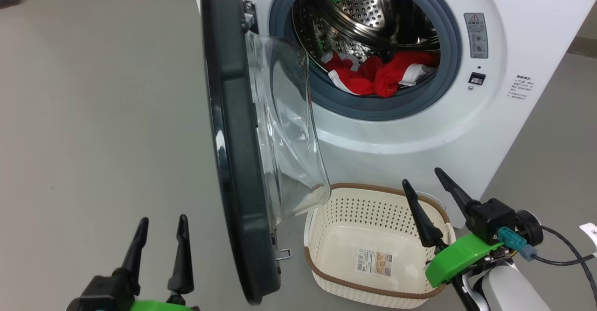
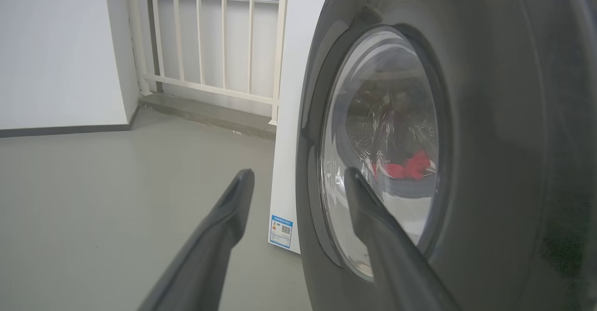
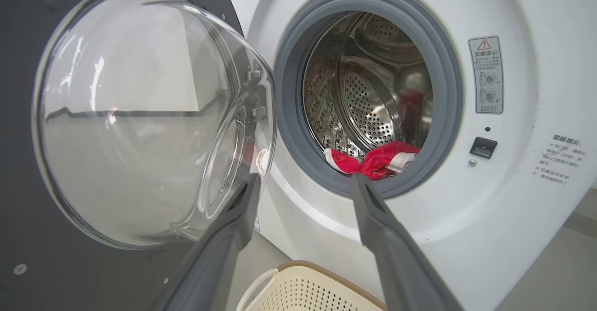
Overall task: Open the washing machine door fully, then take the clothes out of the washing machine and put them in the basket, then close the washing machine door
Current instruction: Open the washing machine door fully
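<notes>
The washing machine (image 1: 527, 45) stands with its door (image 1: 233, 129) swung out edge-on toward me, clear bowl window (image 1: 284, 129) bulging right. Red clothes (image 1: 378, 75) with white trim lie at the drum's front lip, also visible as clothes (image 3: 373, 162) in the right wrist view. The cream basket (image 1: 373, 236) sits empty on the floor below the opening. My left gripper (image 1: 161, 224) is open, low at the door's outer side, apart from the door (image 2: 489, 138). My right gripper (image 1: 422, 178) is open above the basket's right rim, fingers aimed at the machine (image 3: 527, 176).
Grey floor (image 1: 93, 115) stretches wide to the left of the door. A white railing (image 2: 210, 36) and wall stand beyond the machine's side. A dark cable (image 1: 566, 250) trails from my right wrist at the lower right.
</notes>
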{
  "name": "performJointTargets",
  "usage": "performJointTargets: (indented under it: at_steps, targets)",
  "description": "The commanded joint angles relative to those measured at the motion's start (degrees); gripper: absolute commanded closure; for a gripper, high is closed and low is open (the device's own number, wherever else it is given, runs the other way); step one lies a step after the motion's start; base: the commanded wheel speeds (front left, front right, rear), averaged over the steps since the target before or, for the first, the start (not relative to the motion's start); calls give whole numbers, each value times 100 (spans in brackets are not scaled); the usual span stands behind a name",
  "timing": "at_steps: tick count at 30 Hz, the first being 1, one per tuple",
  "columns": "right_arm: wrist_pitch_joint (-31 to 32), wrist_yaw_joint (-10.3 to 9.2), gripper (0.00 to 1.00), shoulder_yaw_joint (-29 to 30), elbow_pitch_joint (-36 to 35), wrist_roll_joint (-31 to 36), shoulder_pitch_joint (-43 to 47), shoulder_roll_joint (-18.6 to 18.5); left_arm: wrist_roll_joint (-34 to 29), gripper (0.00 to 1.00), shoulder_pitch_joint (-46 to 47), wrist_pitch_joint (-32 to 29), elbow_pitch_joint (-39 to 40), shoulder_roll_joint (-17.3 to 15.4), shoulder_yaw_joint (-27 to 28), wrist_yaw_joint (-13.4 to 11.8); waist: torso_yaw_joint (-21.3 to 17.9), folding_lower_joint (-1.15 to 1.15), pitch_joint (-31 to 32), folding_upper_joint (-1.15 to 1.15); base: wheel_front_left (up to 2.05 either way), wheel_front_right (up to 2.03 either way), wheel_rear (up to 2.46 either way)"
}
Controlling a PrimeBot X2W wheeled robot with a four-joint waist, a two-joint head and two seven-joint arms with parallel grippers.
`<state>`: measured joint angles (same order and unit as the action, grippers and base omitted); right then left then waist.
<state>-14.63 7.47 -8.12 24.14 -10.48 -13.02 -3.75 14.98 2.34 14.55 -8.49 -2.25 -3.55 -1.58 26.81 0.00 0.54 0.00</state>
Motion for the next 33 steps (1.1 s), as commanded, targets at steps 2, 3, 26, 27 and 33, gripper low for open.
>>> performJointTargets:
  at_steps: [2, 3, 26, 27, 33]
  targets:
    - [-36, 2, 0, -67, -216, 56, -26, 29, -86, 0, 158, 45, 106, -63, 180, -42, 5, 0, 36, 0, 0, 0, 0]
    - [-37, 2, 0, -60, -231, 60, -9, 33, -89, 0, 150, 45, 108, -63, 182, -46, 4, 0, 48, 0, 0, 0, 0]
    - [-37, 2, 0, -21, -218, 25, 79, 73, -36, 100, 336, 45, 455, -63, 122, 114, 12, 0, 133, 0, 0, 0, 0]
    - [-37, 2, 0, -17, -218, 22, 79, 73, -38, 100, 353, 45, 576, -63, 101, 116, 7, 0, 135, 0, 0, 0, 0]
    - [-37, 2, 0, 2, -182, 11, 108, 76, -152, 100, 617, 45, 1484, -63, -6, 60, -22, 0, 149, 0, 0, 0, 0]
